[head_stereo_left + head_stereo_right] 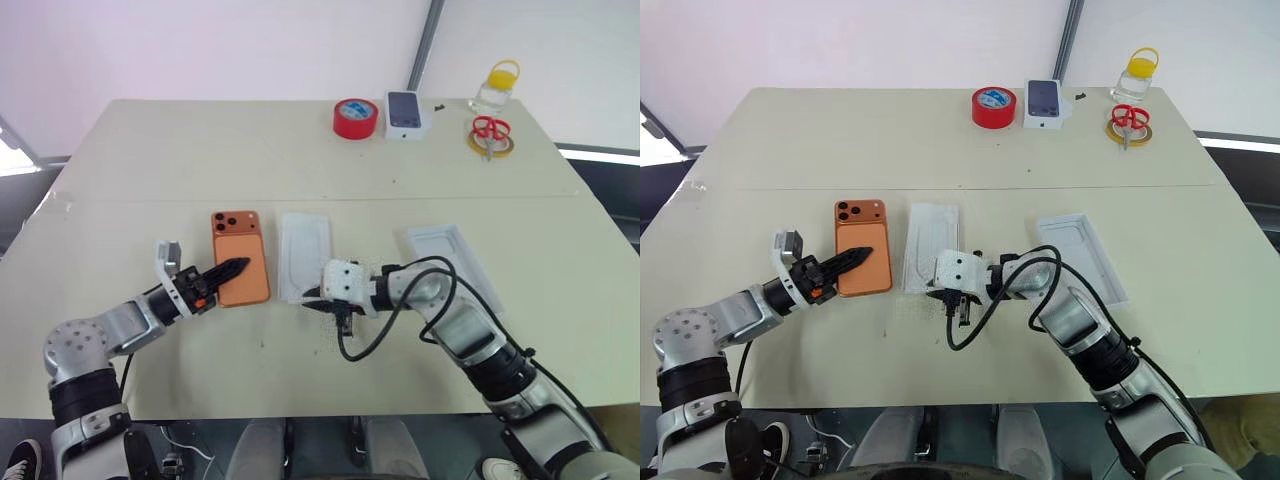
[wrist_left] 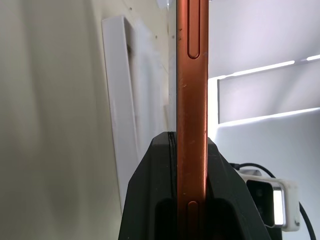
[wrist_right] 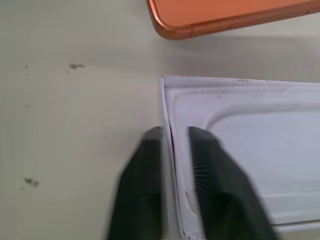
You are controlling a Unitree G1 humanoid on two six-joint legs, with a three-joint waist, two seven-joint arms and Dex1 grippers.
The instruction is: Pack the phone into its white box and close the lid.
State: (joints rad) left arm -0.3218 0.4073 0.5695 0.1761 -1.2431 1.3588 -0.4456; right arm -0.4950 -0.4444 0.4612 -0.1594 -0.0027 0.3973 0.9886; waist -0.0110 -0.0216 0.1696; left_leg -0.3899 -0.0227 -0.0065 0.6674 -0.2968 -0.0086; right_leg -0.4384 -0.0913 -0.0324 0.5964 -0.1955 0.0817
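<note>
Gleaming orange phone (image 1: 241,259) — slim, round-cornered — beside matte white box (image 1: 305,254).

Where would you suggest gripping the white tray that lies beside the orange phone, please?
Pinch the raised rim of the white tray at its near short edge, coming from the robot's side, with one finger inside and one outside. It lies flat with its open side up, so only that thin wall gives purchase. The right gripper straddles the rim there, fingers nearly closed.
</note>
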